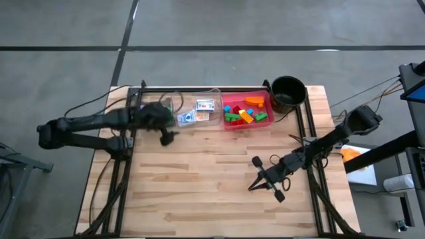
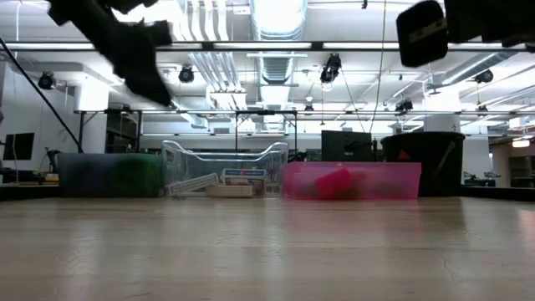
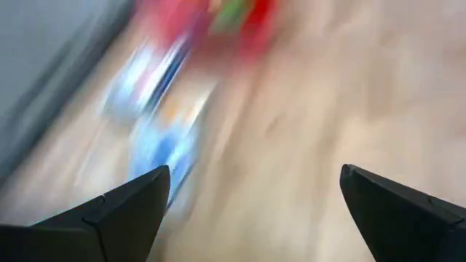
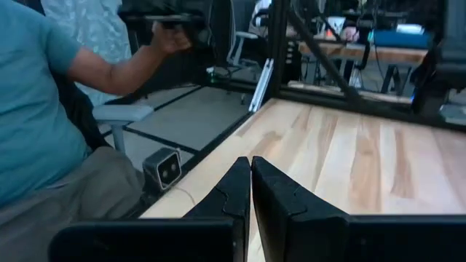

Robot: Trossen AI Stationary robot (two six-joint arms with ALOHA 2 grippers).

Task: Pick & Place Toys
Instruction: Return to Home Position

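Observation:
Small bright bricks (image 1: 244, 111), red, green, orange and yellow, lie in the pink tray (image 1: 229, 125); they show red in the low view (image 2: 333, 182). White printed cards (image 1: 204, 105) lie in the clear tray (image 1: 216, 93). My left gripper (image 1: 167, 137) is open and empty just near of the clear tray, above the table; its wrist view (image 3: 255, 175) is blurred, with cards and bricks ahead. My right gripper (image 1: 252, 187) is shut and empty over the bare wood at the near right, shown shut in its wrist view (image 4: 250, 161). No dice cubes can be made out.
A round black pot (image 1: 287, 93) stands at the far right corner. A dark tray (image 2: 113, 174) sits left of the clear one, under my left arm. A person in a teal shirt (image 4: 44, 109) sits beyond the table's edge. Bare wood (image 1: 199, 179) fills the middle and near side.

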